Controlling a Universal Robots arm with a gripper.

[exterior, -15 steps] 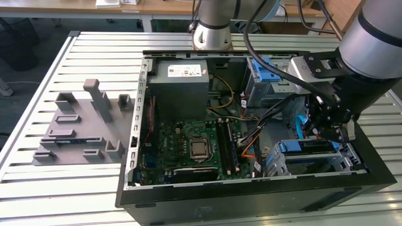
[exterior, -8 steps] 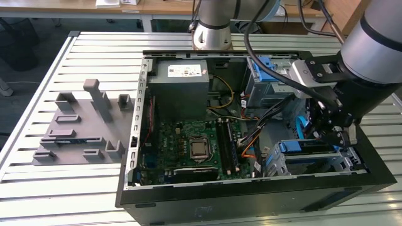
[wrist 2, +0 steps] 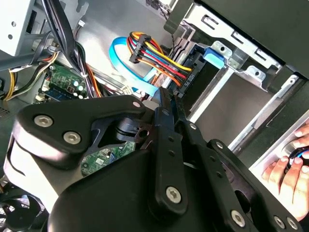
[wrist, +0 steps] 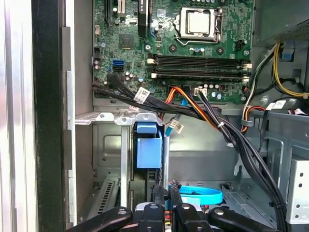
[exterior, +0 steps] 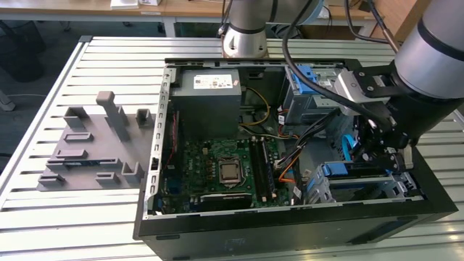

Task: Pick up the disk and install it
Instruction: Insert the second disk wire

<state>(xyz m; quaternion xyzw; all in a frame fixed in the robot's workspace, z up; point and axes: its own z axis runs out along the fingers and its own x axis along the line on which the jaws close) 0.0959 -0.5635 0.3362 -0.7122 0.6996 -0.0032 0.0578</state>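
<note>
The slatted table (exterior: 87, 217) carries an open computer case (exterior: 290, 234) near its right edge in the exterior view. The gripper (exterior: 384, 155) hangs inside the case by the drive cage (exterior: 362, 187); it is almost closed. The disk (exterior: 351, 169) sits in that cage, its blue rail showing.

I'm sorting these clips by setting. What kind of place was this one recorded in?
Most likely a robotics lab or test workshop. An open computer case lies on a slatted metal table with its motherboard exposed, a grey fixture block sits beside it, and desks stand behind.
</note>
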